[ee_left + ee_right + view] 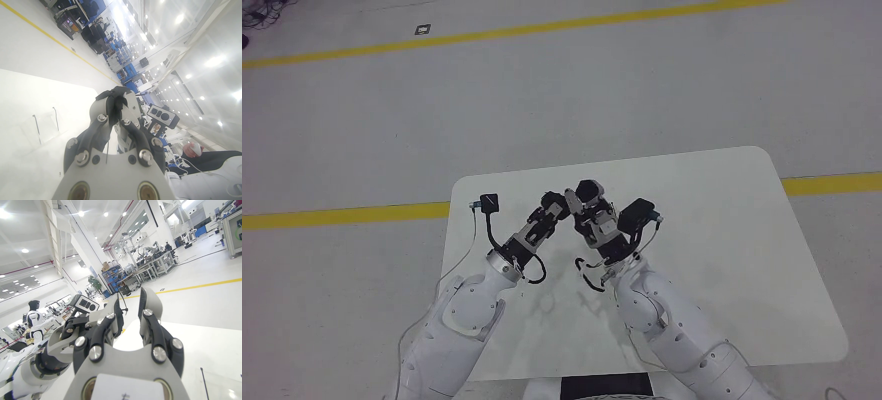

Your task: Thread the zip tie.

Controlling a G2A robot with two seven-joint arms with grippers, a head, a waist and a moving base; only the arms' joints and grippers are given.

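A thin black zip tie [107, 151] is pinched in my left gripper [113, 101], which is shut on it above the white table [722, 230]; the strap hangs back toward the wrist. In the right wrist view the same zip tie [123, 303] curves up between the fingers of my right gripper [130, 306], close to one finger [118, 311]. That gripper is open and the strap is between its jaws. In the top view the left gripper [554, 205] and right gripper [585, 196] meet tip to tip over the table's middle.
Two spare zip ties [36, 123] [56, 119] lie on the table in what looks like a clear tray [24, 132]. The table's far edge [642, 160] is close beyond the grippers.
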